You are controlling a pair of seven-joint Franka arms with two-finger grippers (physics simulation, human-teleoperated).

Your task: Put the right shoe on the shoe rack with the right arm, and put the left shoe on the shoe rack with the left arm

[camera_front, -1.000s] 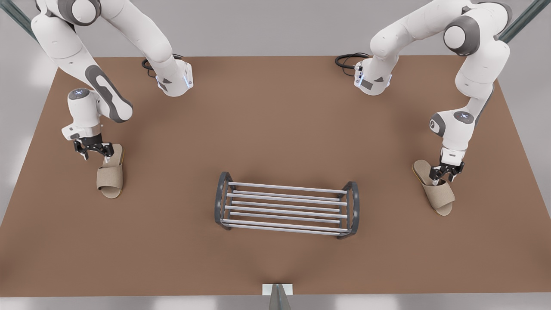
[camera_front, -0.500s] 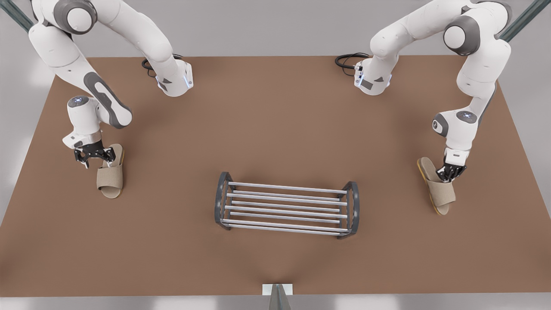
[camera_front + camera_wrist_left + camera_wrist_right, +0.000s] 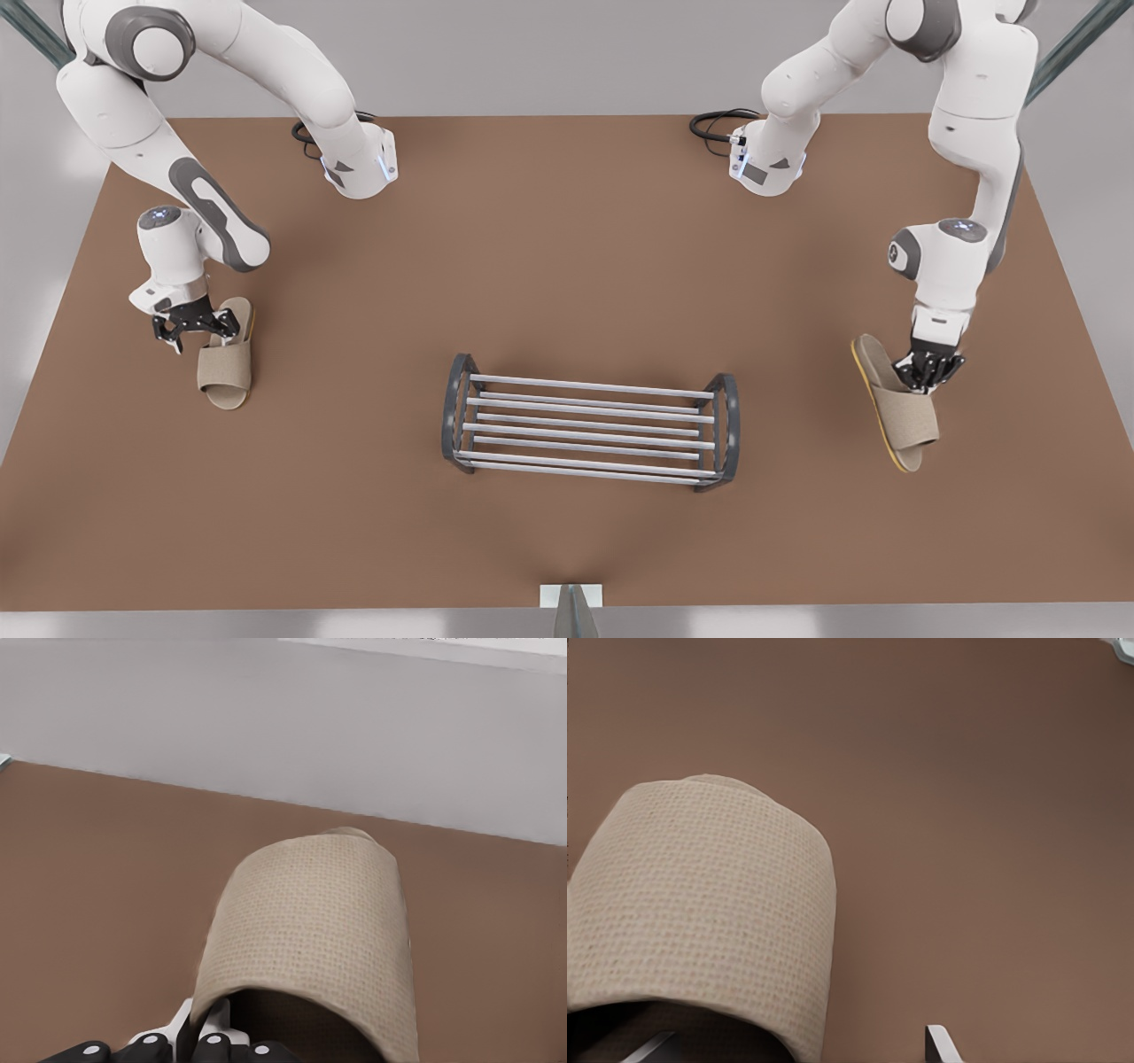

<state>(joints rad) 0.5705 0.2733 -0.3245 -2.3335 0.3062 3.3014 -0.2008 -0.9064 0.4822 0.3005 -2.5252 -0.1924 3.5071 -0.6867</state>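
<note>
At the front view's left, the right pincer (image 3: pixel 190 323) stands open at the heel end of the right shoe (image 3: pixel 223 372), gripping nothing. That soft, woven beige slipper lies flat on the brown tabletop (image 3: pixel 567 248), toe pointing near. At the front view's right, the left pincer (image 3: pixel 926 372) is clamped on the left shoe (image 3: pixel 904 421) at its strap mouth. This shoe tilts, its yellowish sole edge showing. The silver-barred shoe rack (image 3: pixel 589 430) sits between them, well apart from both.

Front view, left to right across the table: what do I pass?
Right shoe, with the open right end effector at its heel → shoe rack → left shoe, held by the left end effector.
</note>
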